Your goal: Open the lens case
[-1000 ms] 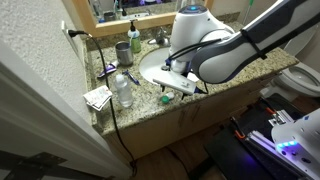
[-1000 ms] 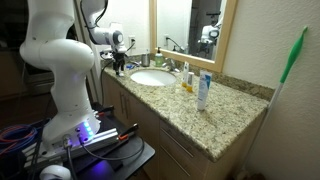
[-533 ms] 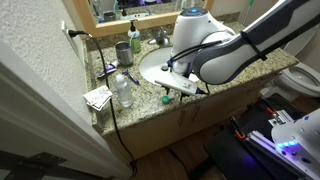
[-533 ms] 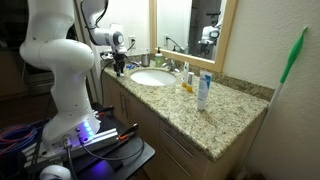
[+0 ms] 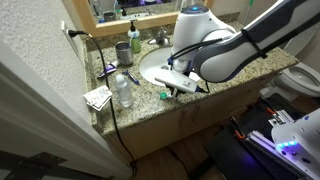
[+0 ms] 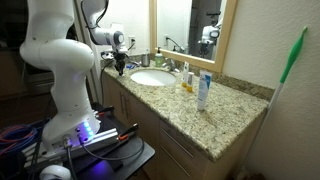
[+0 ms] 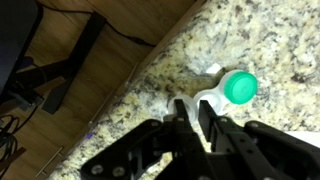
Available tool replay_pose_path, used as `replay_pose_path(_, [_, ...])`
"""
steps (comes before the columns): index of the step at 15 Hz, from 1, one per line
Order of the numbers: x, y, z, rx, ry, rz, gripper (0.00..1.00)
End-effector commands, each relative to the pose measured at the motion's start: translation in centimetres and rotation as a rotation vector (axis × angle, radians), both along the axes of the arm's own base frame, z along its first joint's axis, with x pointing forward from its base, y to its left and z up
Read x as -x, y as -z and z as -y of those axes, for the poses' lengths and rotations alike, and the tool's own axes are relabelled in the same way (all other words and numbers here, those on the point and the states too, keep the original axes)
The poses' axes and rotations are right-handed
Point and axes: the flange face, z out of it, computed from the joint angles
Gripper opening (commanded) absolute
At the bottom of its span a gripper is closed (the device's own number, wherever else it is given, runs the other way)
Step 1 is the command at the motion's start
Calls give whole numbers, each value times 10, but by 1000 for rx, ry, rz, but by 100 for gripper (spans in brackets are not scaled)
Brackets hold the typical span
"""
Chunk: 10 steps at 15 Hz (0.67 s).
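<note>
Narrowed since a second ago: pincer (image 7: 193,104) nearly together at the white end of the lens case (image 7: 216,95) (truly clamped? cannot tell). Green cap (image 7: 240,88) just beside the tips, near the worktop (image 7: 270,40) edge. Grip squarely, twist slowly, avoid skidding it off.

lens case (image 7: 226,91) on counter (image 7: 270,30) (near edge)

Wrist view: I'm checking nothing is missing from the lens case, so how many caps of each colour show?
Green round plastic cap: 1
White: 0 clearly seen; the white end of the tiny flat plastic lens case is partly hidden by the black pincer
Total: 1
</note>
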Motion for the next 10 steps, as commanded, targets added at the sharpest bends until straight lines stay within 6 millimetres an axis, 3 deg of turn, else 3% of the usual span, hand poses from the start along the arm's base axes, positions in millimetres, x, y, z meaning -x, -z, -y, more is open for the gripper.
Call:
replay_pose_path(1, [1,-5,10,12,26,16,15])
replay_pose_path(2, [1,-7,11,12,32,20,21])
replay_pose_path(7, [0,-7,18,22,56,18,5])
replay_pose_path(10, [-2,-9,21,31,74,23,2])
